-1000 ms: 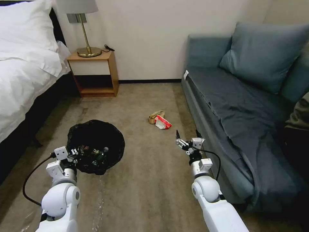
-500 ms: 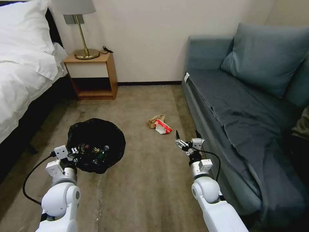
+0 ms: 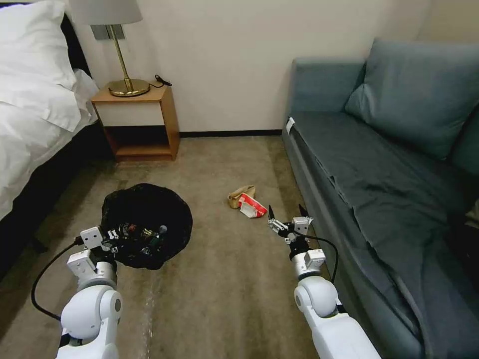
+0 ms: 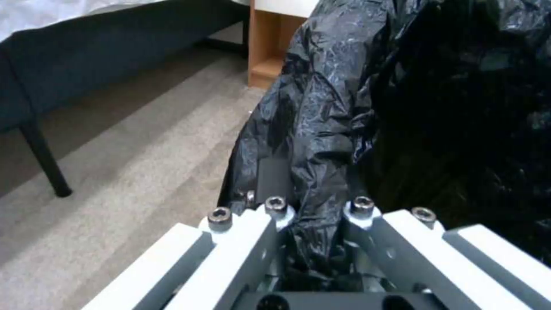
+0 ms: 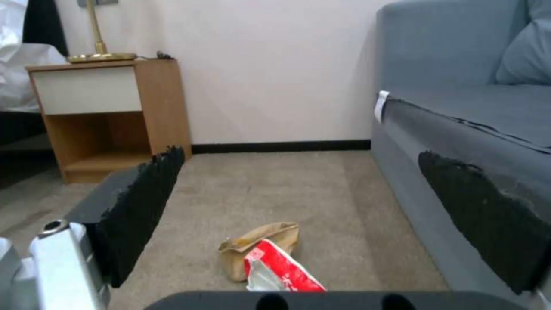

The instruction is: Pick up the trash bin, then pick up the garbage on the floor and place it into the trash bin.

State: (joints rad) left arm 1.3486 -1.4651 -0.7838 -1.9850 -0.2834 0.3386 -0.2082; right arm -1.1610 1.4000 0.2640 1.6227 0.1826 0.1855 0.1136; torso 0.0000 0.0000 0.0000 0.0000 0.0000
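A hotel-style bedroom seen from the robot's head, looking down at a tan carpet (image 3: 224,279). On the left, the left hand (image 3: 114,234) is clamped on the near rim of the trash bin (image 3: 147,224), a round bin lined with a crinkly black bag; the left wrist view shows bag plastic pinched between its fingers (image 4: 275,202). Small litter lies inside the bin. The right hand (image 3: 288,219) hovers low over the carpet with its two dark fingers (image 5: 143,202) spread wide and nothing between them. The garbage on the floor, a red-and-white packet (image 3: 251,206) lying against a crumpled tan paper (image 3: 239,193), lies just beyond and slightly left of the right hand, apart from it. A blue-grey sofa (image 3: 389,164) runs along the right side. At the far left stand a wooden nightstand (image 3: 137,122) with a brass lamp (image 3: 122,75), and a bed (image 3: 30,114) with white linen.
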